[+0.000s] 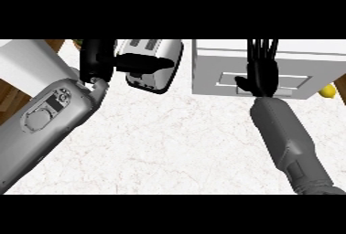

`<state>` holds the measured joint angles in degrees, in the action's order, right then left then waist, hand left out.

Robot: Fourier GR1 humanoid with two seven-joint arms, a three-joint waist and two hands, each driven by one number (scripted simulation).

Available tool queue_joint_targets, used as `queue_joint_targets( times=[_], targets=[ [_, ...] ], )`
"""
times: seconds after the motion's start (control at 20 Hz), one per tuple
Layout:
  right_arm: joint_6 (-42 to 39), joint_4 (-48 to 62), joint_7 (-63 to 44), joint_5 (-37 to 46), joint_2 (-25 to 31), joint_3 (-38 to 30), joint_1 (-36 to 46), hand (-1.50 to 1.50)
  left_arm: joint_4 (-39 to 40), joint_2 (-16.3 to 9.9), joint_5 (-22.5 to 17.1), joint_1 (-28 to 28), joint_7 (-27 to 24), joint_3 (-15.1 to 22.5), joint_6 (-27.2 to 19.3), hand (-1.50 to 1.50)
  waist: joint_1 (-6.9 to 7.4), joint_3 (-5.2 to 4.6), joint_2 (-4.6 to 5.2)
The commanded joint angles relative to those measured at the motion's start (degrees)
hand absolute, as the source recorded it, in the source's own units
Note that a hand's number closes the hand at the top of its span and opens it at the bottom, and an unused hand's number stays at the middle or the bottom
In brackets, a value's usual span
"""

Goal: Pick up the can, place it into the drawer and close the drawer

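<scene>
A white drawer unit (304,64) stands at the counter's back right, its panelled front (226,82) facing me. My right hand (260,73) lies over that front, fingers straight and pointing away toward the unit's top; it holds nothing. My left hand (94,59) is up at the back left, beside a toaster, fingers up and holding nothing. No can shows anywhere. I cannot tell whether the drawer is pulled out.
A silver toaster (152,64) sits at the back centre-left, right next to my left hand. A small yellow object (328,91) peeks out to the right of the drawer unit. The white marble counter (175,146) spreads between my forearms.
</scene>
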<state>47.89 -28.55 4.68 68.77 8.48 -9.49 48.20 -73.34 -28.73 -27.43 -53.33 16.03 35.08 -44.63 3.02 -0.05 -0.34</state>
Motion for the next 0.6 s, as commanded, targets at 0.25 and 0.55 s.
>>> queue_joint_targets(
  times=[0.25,0.55],
  targets=[
    [-7.1,11.13,-0.84,-0.88,4.81,-3.46,15.44,-1.5,-3.56,-0.14,1.44,3.79,-0.88,0.09,0.45,-1.5,3.12,0.21,2.39],
    [-7.49,12.32,4.48,-4.55,2.69,-6.28,17.07,-1.5,-4.88,-2.08,0.93,6.79,-2.12,-2.15,2.31,-1.5,2.64,0.24,2.36]
  ],
)
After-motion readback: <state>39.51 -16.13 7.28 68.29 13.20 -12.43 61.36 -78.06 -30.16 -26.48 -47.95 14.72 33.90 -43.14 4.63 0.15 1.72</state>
